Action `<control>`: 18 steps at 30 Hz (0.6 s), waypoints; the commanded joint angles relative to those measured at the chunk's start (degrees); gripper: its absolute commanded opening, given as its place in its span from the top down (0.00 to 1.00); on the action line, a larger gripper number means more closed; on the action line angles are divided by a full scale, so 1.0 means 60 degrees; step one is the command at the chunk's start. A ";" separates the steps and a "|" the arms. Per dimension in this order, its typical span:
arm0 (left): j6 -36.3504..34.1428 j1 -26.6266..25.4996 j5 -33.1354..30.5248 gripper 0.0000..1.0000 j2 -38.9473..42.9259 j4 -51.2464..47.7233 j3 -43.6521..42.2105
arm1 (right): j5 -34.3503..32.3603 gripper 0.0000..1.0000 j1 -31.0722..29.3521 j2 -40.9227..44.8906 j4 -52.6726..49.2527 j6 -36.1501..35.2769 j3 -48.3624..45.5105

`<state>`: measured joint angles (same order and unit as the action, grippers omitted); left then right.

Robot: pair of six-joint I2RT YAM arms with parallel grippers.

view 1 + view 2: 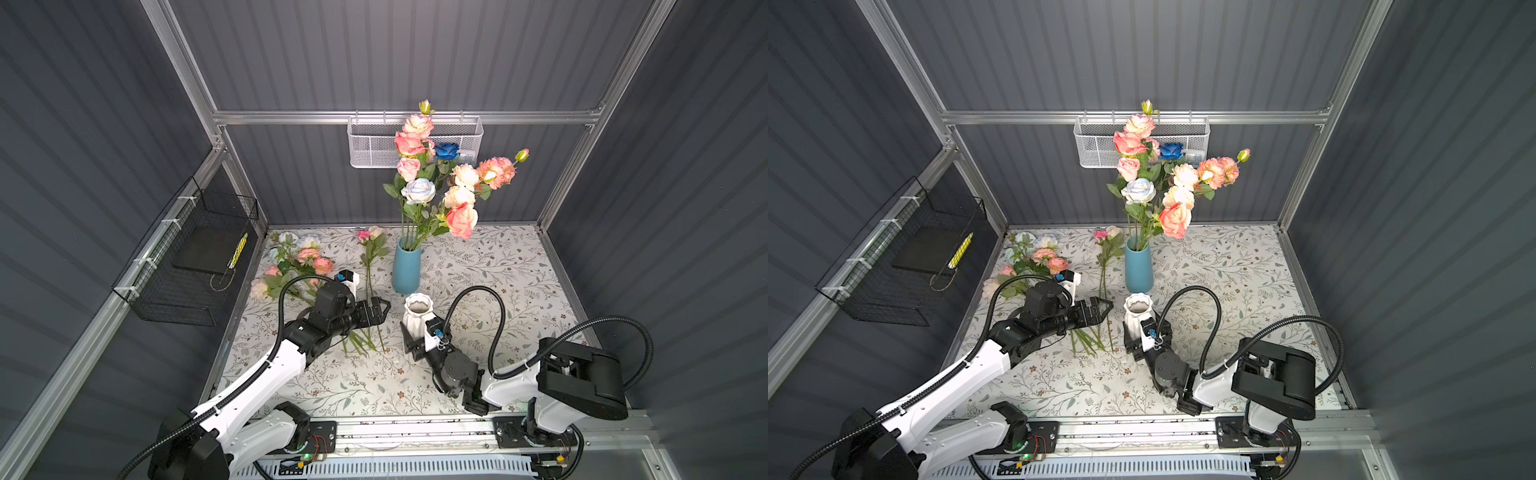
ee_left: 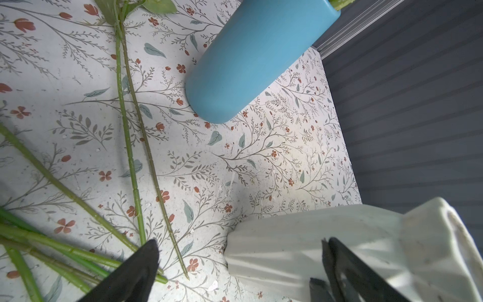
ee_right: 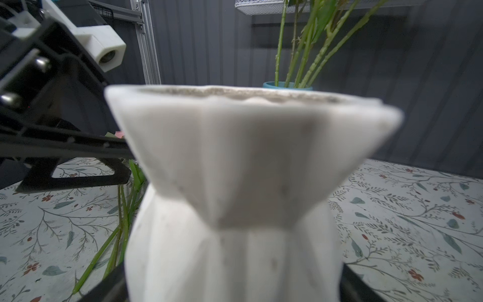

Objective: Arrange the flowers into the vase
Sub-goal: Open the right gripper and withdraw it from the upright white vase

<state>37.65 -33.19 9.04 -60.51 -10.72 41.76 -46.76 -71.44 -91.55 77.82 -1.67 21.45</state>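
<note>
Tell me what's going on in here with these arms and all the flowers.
Two robot arms are partway through an arranging job. A blue vase at the back already holds a tall bunch. More flowers lie loose on the table at the left. The left tool hangs open and empty above their stems. The right tool straddles the lower body of an empty white vase in front of the blue one; whether it is gripping can't be told.

loose flowers (image 1: 299, 262) left of rear vase (image 1: 406, 268)
</note>
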 commanded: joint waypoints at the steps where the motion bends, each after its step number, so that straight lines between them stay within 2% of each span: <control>1: -0.0091 0.0068 -0.0056 0.00 -0.0002 0.0062 0.0131 | -0.0549 0.08 -0.0242 0.0136 0.0582 0.0171 -0.0118; 5: -0.0091 0.0068 -0.0082 0.00 -0.0032 0.0053 0.0146 | -0.0734 0.01 -0.0394 0.0603 -0.0169 0.0379 -0.0134; 13: -0.0177 0.0068 -0.0146 0.00 -0.0040 -0.0049 0.0346 | -0.1164 0.01 -0.1010 0.2049 -0.2054 0.0821 -0.0364; 18: -0.0231 0.0068 -0.0229 0.00 -0.0024 -0.0109 0.0480 | -0.1049 0.01 -0.1259 0.3627 -0.4275 0.1624 -0.0415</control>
<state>37.63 -33.19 8.49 -60.55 -10.79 42.50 -51.66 -78.26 -73.67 60.93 4.45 19.18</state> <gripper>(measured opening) 0.997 0.990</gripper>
